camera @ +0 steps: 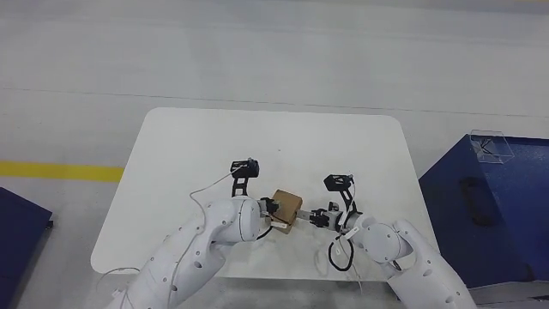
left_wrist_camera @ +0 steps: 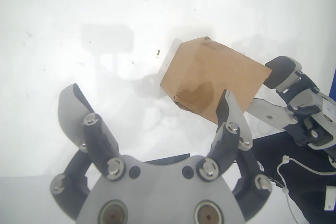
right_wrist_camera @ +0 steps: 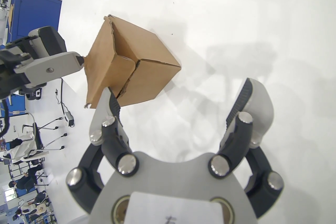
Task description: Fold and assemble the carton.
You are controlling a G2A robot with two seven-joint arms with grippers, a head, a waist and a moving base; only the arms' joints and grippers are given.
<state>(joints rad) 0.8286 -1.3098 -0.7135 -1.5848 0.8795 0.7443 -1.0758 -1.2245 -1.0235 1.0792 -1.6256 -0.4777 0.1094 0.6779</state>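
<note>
- The brown cardboard carton [camera: 287, 209] sits in the lower middle of the top view, on the white surface [camera: 189, 180] near its front edge, right between the two arms.
- From where I stand it looks folded up into a box and tilted, not flat on one face. One flap [right_wrist_camera: 98, 72] stands loose along a ragged, torn edge.
- There is a darker patch [left_wrist_camera: 197, 91] on one side of the carton.
- The left tool [camera: 271, 212] comes in from the left of the carton with its jaws spread wide and nothing between them. One of its fingertips [right_wrist_camera: 77, 60] touches the loose flap.
- The right tool [camera: 309, 216] comes in from the other side, jaws also wide apart. One finger [right_wrist_camera: 110, 104] rests against the carton at the seam where the flaps meet, and the other finger [right_wrist_camera: 249, 104] is well clear of it.
- I cannot tell whether the carton is resting on the surface or propped by those two fingers.
- A blue cabinet [camera: 489, 215] stands off the right side of the surface, and a yellow line [camera: 60, 172] runs along the floor on the left.
</note>
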